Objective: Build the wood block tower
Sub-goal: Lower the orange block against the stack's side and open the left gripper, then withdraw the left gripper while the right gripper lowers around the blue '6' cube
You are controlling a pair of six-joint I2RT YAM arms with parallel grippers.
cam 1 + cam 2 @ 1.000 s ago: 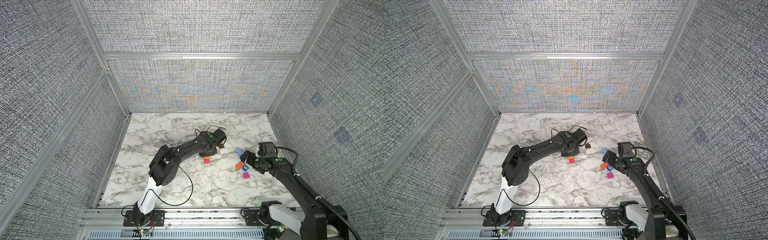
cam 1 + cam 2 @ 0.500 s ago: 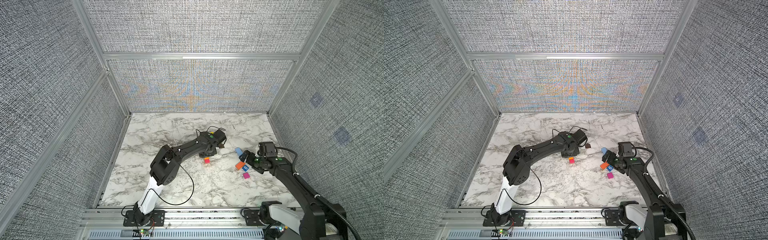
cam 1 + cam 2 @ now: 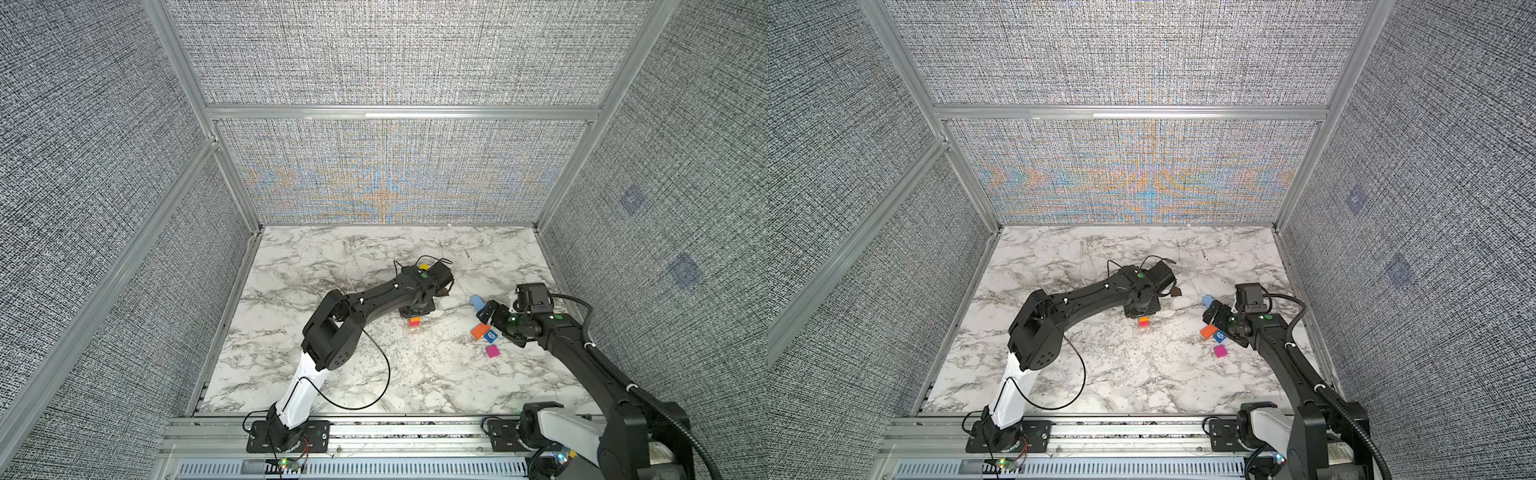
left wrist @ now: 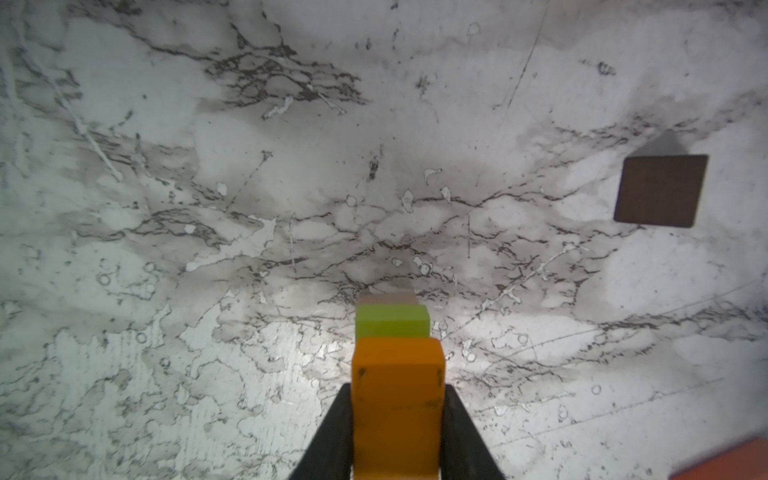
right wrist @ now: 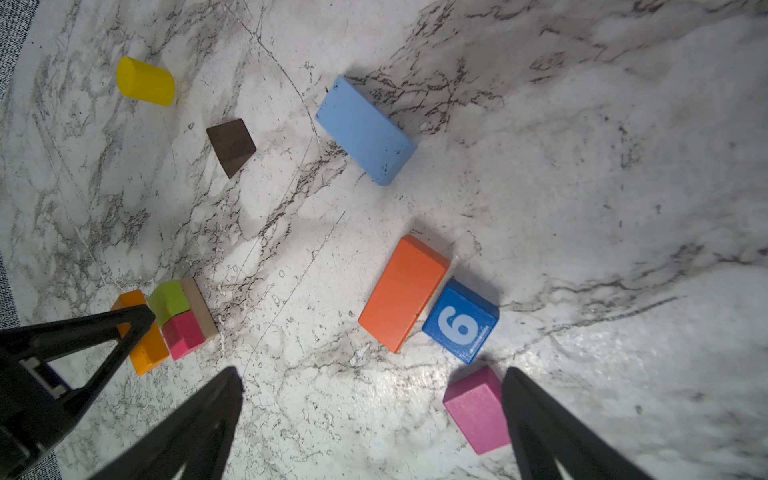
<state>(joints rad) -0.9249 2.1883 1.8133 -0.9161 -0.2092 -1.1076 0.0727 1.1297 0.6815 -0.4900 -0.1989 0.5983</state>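
Marble table (image 3: 332,374); no containers in view. Left gripper (image 4: 397,388) is clamped on the orange block (image 4: 397,365), resting it on the tower (image 5: 178,316) directly beneath (green cube (image 5: 168,297) and pink cube (image 5: 185,332) on tan brick (image 5: 201,307)), probably squaring it before release. Right gripper (image 5: 372,374) has its jaws apart, with the magenta cube (image 5: 473,407) beside one finger, likely the next pick.

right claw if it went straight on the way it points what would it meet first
Likely the orange-red block, lying just ahead of the middle of the open right claw; beside it, the blue 6 cube. Depth is unclear.
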